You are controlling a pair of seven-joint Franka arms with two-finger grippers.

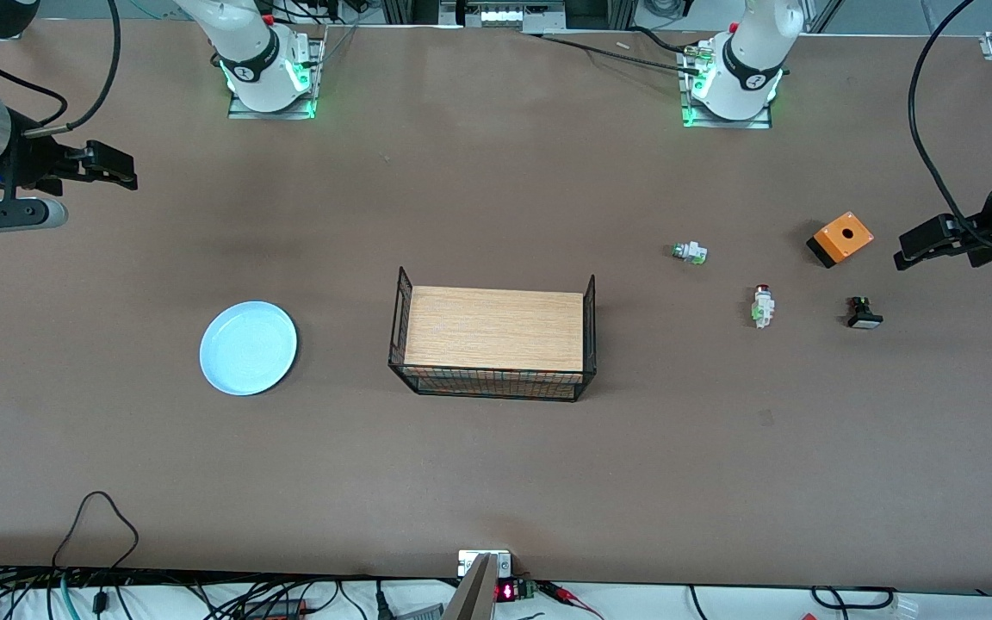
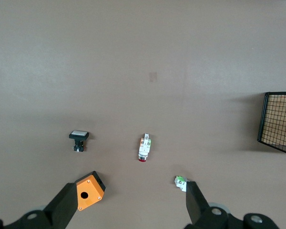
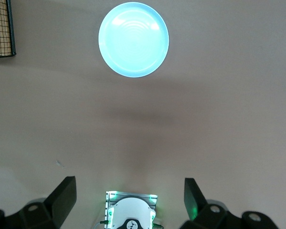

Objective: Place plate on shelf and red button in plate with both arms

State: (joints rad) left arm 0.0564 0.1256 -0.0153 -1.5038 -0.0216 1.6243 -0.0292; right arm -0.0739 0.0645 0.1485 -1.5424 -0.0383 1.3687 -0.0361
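Nearest the front camera, a black wire basket [image 1: 492,337] with a pale wooden floor is seen at the middle of the brown worktop [image 1: 496,482]. Toward the right arm's end lies the round, glossy, pale blue plate [image 1: 248,347], flat on the worktop and untouched. The right claw [image 1: 108,168] is held high and released over bare worktop at that end, well apart from the plate.

A flat plate is judged hard to pinch; its rim could slip or be pushed along.

The left claw [image 1: 918,251] is held released beside an orange box [image 1: 840,238] with a dark hole. The tiny red button [image 1: 762,306], dark red cap on a white body, lies between a similar white part [image 1: 689,252] without a red cap and a black part [image 1: 864,313] with a white square cap. The wrong part could be taken, or the button could roll under the fingers.
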